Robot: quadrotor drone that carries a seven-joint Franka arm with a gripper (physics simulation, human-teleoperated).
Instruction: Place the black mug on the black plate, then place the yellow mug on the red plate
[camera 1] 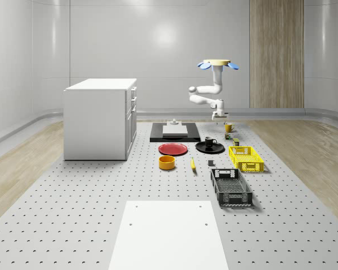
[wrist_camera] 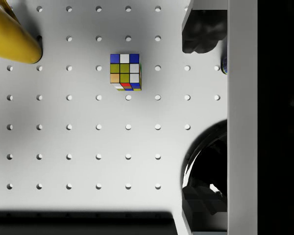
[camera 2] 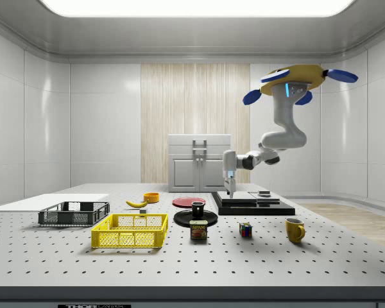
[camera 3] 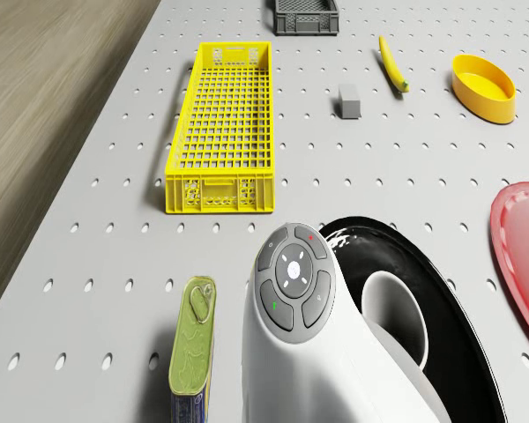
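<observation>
Two mugs are in play, and one looks settled. The black mug (camera 1: 210,142) stands upright on the black plate (camera 1: 209,149), so the step in hand is judged to be fetching the yellow mug (camera 1: 228,127).

Taking the whole-scene view as the dial, that mug stands upright on the bare table (camera 1: 73,225) at about 1 o'clock from the black plate and apart from it. A colour cube (camera 1: 228,135) lies just beside the yellow mug at 6 o'clock. A can (camera 2: 199,230) stands nearer the black plate. The red plate (camera 1: 173,149) lies at 9 o'clock of the black plate and carries nothing.

The gripper (camera 1: 218,117) hangs above the table at about 7 o'clock of the yellow mug and touches nothing. In the wrist view its dark fingers (wrist_camera: 201,32) stand wide apart, with only table and black plate rim between them. The drone (camera 1: 217,63) hovers high over the far part of the table, roughly above the black plate and the yellow mug.

To do this step well, the arm should probably:
- Shift toward 1 o'clock until the jaws bracket the mug's wall or rim, away from the handle.
- Come down straight, so a finger does not nudge the cube.
- Close only once the drone has steadied.

The carry to the red plate passes over or near the black mug. Lifting clear before crossing would likely be wise.
</observation>
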